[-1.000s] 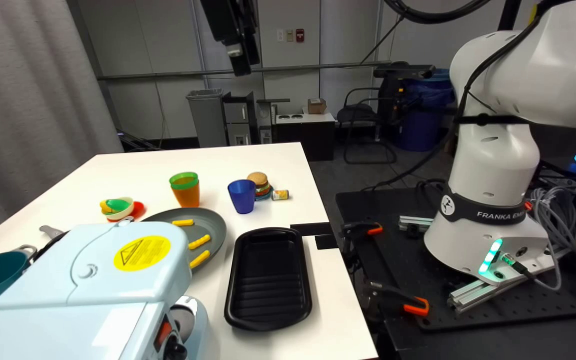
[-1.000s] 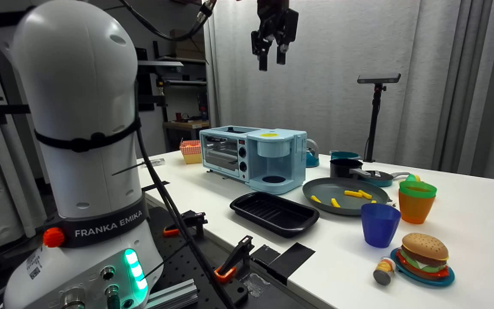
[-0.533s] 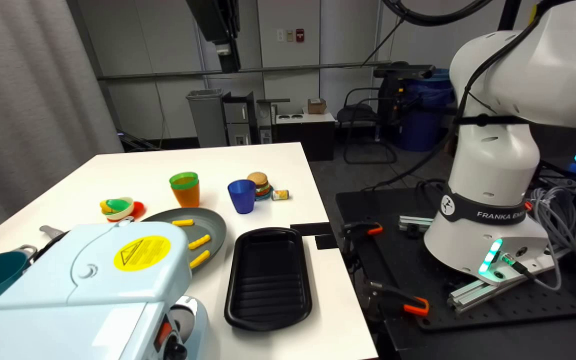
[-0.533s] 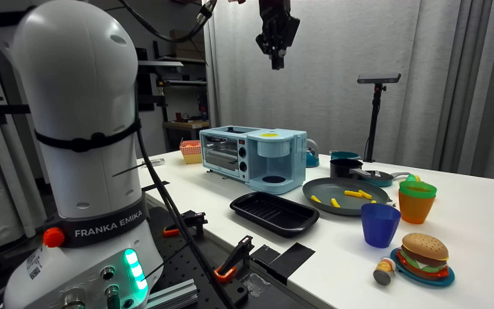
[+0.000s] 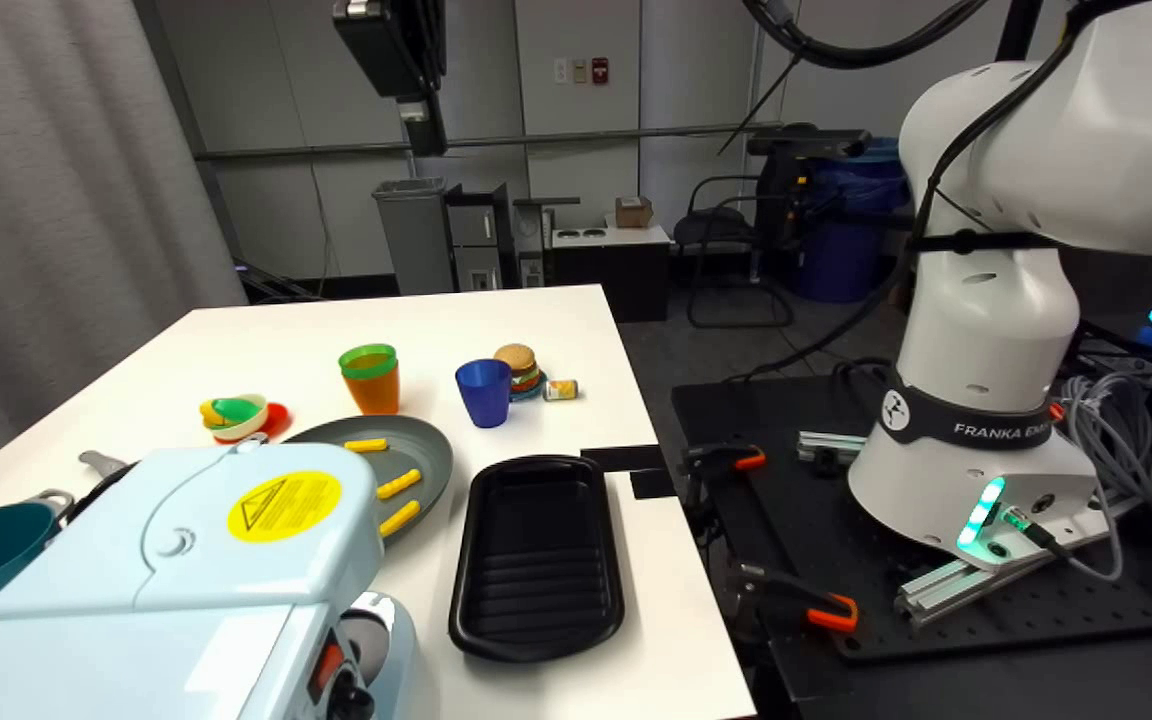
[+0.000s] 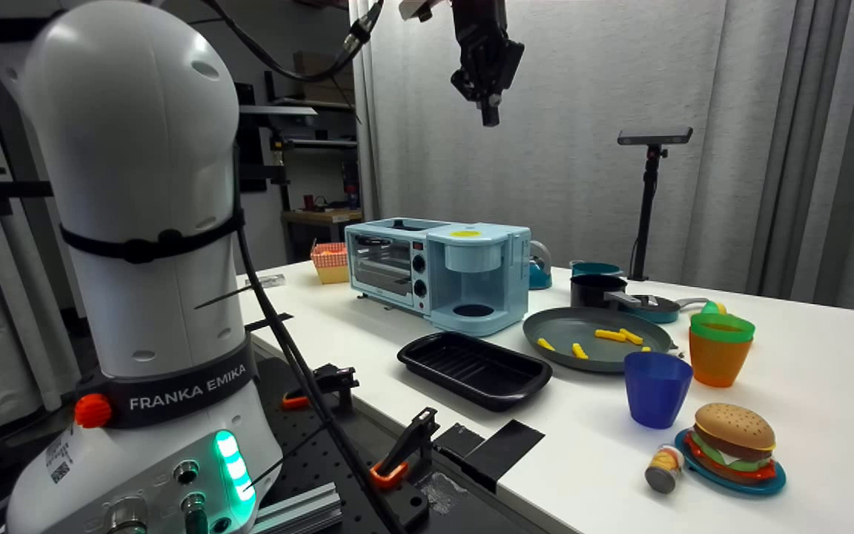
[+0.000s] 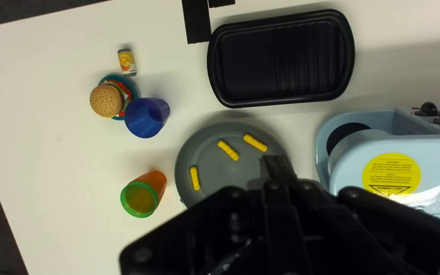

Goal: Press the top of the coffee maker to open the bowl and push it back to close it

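The coffee maker is a pale blue appliance with a yellow oval label on its top (image 5: 186, 560), in both exterior views and the wrist view. Its rounded bowl (image 6: 473, 258) sits beneath the labelled top, above a dark round plate in the base. High over the table, well clear of the coffee maker, hangs my black gripper (image 6: 490, 119). Its fingers are together, and nothing shows between them. From the wrist, the fingertips (image 7: 279, 164) appear over the grey pan, with the coffee maker (image 7: 434, 164) to their right. The gripper's body covers part of its lower edge there.
A black tray (image 7: 281, 61) lies in front of the coffee maker. The grey pan (image 6: 590, 326) with yellow sticks is beside it. Blue cup (image 6: 657, 389), orange and green cups (image 6: 720, 352), toy burger (image 6: 735, 437) and can (image 6: 664, 467) stand further along. Pots (image 6: 594, 291) stand behind.
The fingers were apart a second ago and have come together. My gripper has drifted sideways, leftward in an exterior view, staying high. The coffee maker and tabletop items have not moved.
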